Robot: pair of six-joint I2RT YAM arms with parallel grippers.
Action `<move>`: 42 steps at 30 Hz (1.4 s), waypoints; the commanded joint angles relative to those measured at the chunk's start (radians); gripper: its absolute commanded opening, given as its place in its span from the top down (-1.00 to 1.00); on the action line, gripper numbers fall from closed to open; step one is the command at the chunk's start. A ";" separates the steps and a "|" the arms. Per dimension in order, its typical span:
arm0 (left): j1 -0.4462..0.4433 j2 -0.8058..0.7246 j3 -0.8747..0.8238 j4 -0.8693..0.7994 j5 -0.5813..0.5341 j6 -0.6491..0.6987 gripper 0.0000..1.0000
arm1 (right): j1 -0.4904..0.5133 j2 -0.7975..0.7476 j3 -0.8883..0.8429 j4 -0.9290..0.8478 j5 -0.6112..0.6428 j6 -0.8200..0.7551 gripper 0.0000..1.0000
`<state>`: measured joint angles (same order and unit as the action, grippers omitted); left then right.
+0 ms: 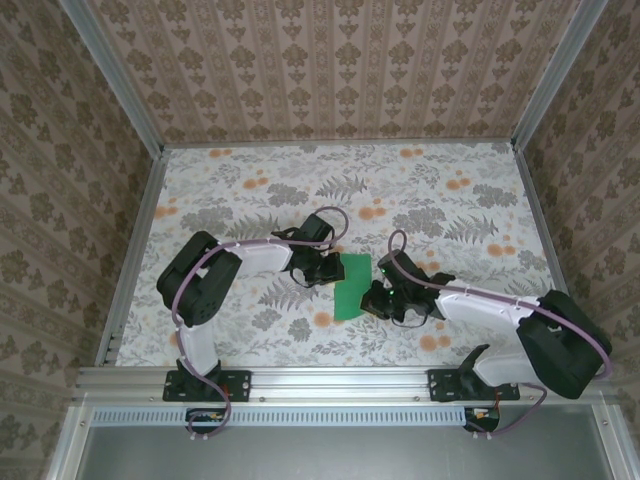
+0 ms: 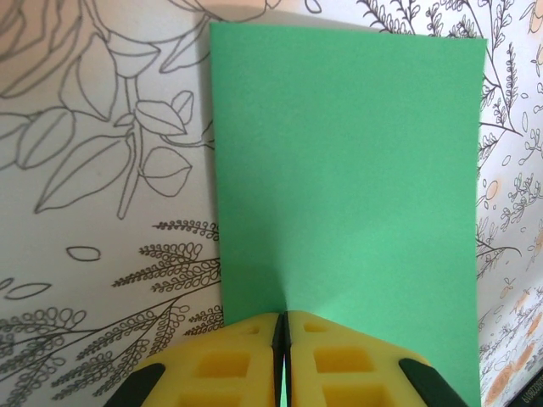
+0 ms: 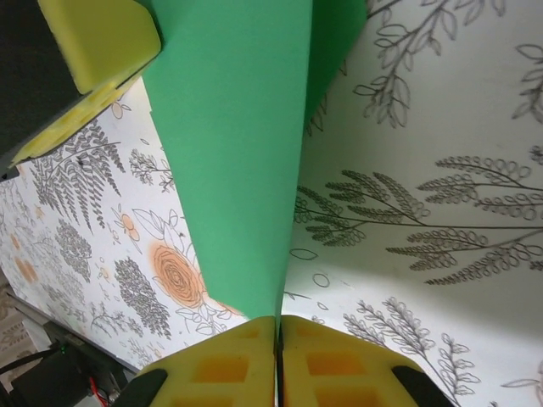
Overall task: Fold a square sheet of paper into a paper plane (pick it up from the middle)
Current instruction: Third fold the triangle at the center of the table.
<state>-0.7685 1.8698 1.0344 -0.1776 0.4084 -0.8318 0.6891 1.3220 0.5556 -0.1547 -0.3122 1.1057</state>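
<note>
The square sheet of paper (image 1: 351, 286) is bright green and hangs between both grippers above the middle of the table. In the left wrist view the sheet of paper (image 2: 348, 170) looks like an upright rectangle, and my left gripper (image 2: 282, 326) is shut against its face. My right gripper (image 3: 278, 326) is shut on a corner of the paper (image 3: 237, 153), which rises steeply away from it with a second layer showing behind its right edge. From above, the left gripper (image 1: 328, 268) holds the paper's left side and the right gripper (image 1: 378, 300) holds its lower right.
The table (image 1: 450, 210) carries a leaf and orange flower print. Patterned walls and aluminium rails (image 1: 130, 250) close it in on three sides. One yellow finger of the left gripper (image 3: 93, 42) shows at the top left of the right wrist view.
</note>
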 commanded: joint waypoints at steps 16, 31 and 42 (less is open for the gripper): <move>0.068 -0.047 0.032 0.006 0.031 0.020 0.60 | -0.004 0.255 0.206 0.005 0.022 -0.094 0.84; 0.066 0.051 0.066 -0.024 0.046 0.042 0.70 | -0.004 0.309 0.236 0.035 0.050 -0.121 0.83; 0.064 0.060 0.066 -0.037 0.040 0.043 0.72 | -0.005 0.335 0.249 0.042 0.062 -0.127 0.83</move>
<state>-0.7006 1.9057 1.0836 -0.1806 0.4492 -0.8150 0.6891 1.6451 0.7799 -0.1120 -0.2768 0.9939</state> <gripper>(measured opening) 0.140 0.087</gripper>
